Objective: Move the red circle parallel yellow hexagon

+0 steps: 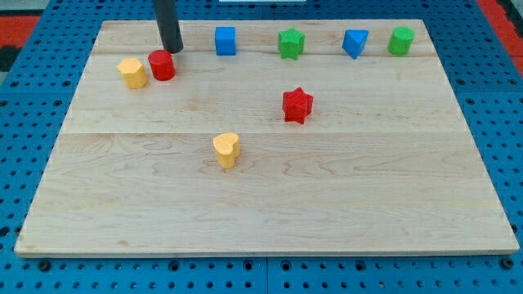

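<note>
The red circle block [162,64] stands near the view's top left of the wooden board [270,204]. The yellow hexagon block [132,73] is just to its left, a small gap between them. My tip [173,49] comes down from the view's top and rests just above and right of the red circle, close to or touching its upper right edge.
A blue cube [225,41], a green star [291,43], a blue triangular block [355,43] and a green round block [400,41] line the view's top. A red star [297,105] and a yellow heart [226,149] sit mid-board.
</note>
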